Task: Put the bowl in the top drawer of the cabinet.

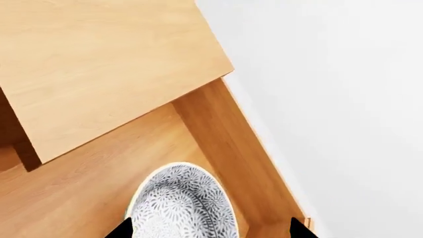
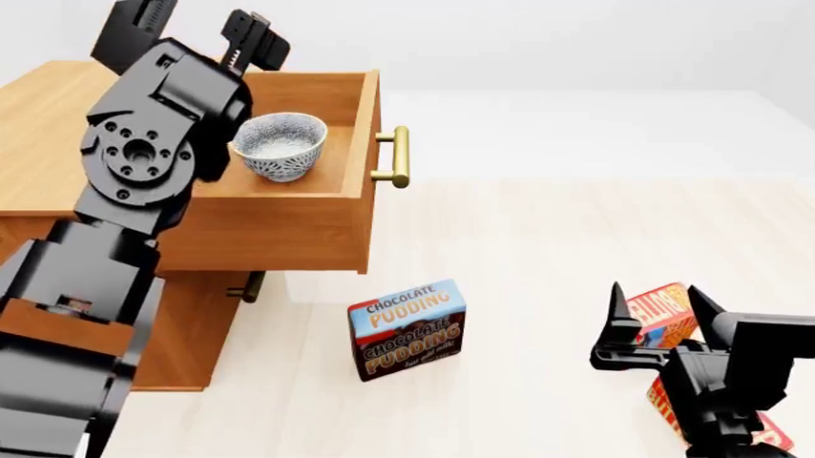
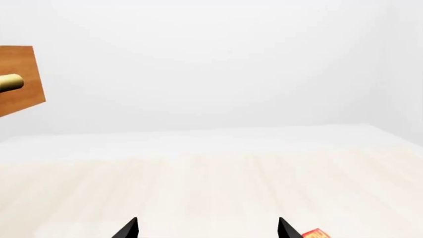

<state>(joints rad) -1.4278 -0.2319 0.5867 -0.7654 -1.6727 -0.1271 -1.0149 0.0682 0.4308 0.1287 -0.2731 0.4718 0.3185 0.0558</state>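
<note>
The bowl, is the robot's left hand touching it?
Cannot tell. In the left wrist view the bowl sits between the left gripper fingertips with gaps showing, but the frame's edge hides where they might meet.

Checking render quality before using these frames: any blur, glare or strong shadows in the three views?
Head view: sharp and evenly lit, with a soft shadow under the open top drawer and no glare on the bowl. Left wrist view: crisp, with the bowl cut off by the frame edge. Right wrist view: washed-out white, floor and wall barely separable.
</note>
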